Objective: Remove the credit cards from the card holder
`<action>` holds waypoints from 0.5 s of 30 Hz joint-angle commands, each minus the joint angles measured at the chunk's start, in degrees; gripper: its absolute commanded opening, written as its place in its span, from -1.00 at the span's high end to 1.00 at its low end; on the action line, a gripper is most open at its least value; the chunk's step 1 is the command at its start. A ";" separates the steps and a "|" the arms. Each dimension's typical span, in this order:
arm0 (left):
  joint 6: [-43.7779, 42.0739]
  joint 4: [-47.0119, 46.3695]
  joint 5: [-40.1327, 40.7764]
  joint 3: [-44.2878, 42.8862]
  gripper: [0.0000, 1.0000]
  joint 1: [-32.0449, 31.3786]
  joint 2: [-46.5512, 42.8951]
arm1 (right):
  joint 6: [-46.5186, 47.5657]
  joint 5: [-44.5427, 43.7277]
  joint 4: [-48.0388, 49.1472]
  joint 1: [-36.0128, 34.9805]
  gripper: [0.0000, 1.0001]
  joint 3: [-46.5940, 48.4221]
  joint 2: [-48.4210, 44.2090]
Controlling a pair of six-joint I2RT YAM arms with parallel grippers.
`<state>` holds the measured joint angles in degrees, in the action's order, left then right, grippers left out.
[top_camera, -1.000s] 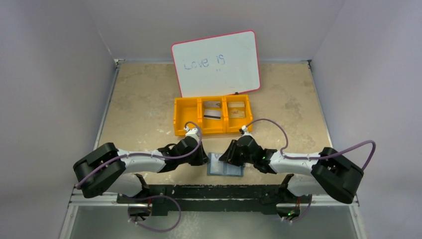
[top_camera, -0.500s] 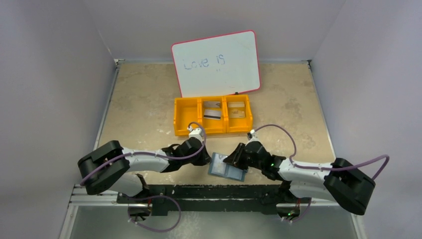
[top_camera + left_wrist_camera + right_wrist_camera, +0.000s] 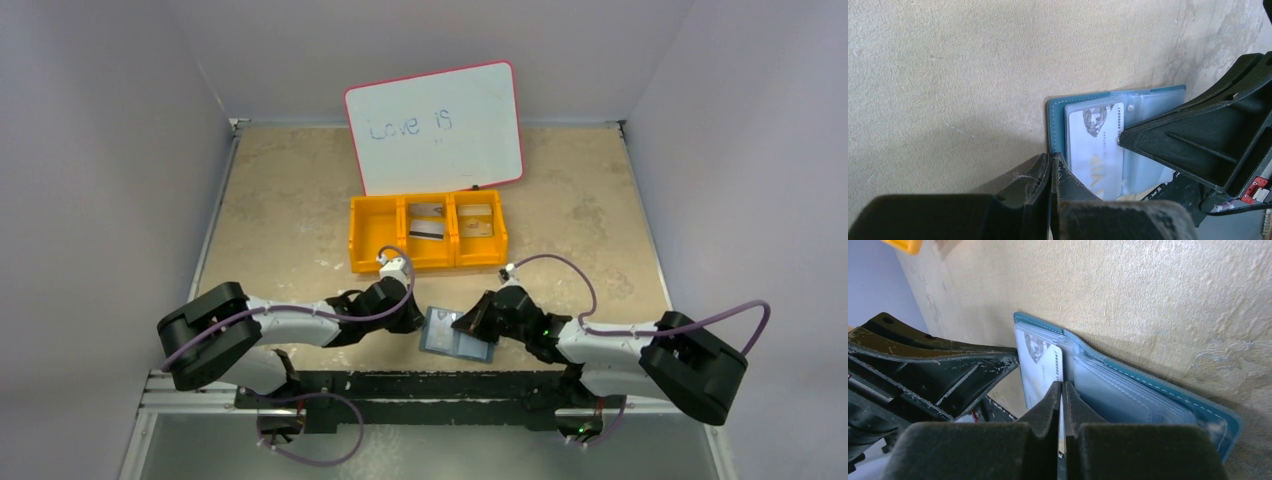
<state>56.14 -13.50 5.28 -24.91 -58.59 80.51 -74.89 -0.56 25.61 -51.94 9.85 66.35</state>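
Note:
The teal card holder [image 3: 472, 347] lies open near the table's front edge, between both grippers. A white credit card [image 3: 438, 327] with "VIP" print sits in its left pocket [image 3: 1095, 150]. My left gripper [image 3: 413, 320] is shut on the holder's teal left edge [image 3: 1055, 125], jaws together [image 3: 1050, 162]. My right gripper [image 3: 468, 322] is shut on the card's edge [image 3: 1040, 365], a thin light strip showing between its pads [image 3: 1062, 390]. The holder's clear right-hand pockets [image 3: 1128, 395] look empty. Four cards lie in the bin's middle [image 3: 427, 229] and right [image 3: 476, 222] compartments.
An orange three-compartment bin [image 3: 358, 240] stands just behind the grippers, its left compartment bare. A pink-rimmed whiteboard [image 3: 435, 125] leans against the back wall behind it. The black rail at the table's near edge [image 3: 420, 385] lies right below the holder.
My right arm has drawn back to the right and lower. The holder has turned slightly clockwise and shifted a little. My left gripper moved slightly right.

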 commanded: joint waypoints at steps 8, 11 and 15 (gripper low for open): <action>3.08 1.59 3.65 2.90 1.00 -0.94 -0.19 | 0.15 -0.94 4.33 0.00 1.00 1.64 -1.17; 3.94 2.64 6.40 3.60 1.00 -0.91 -1.65 | 1.91 -1.80 1.45 0.03 1.00 1.86 -3.58; 4.76 3.44 9.83 3.99 1.00 -0.90 -3.60 | 3.84 -1.72 -2.37 0.80 1.00 1.90 -7.10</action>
<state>59.66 -14.15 9.74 -22.59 -59.09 78.28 -73.38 -0.99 24.80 -51.68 9.87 62.70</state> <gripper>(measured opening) 0.006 0.005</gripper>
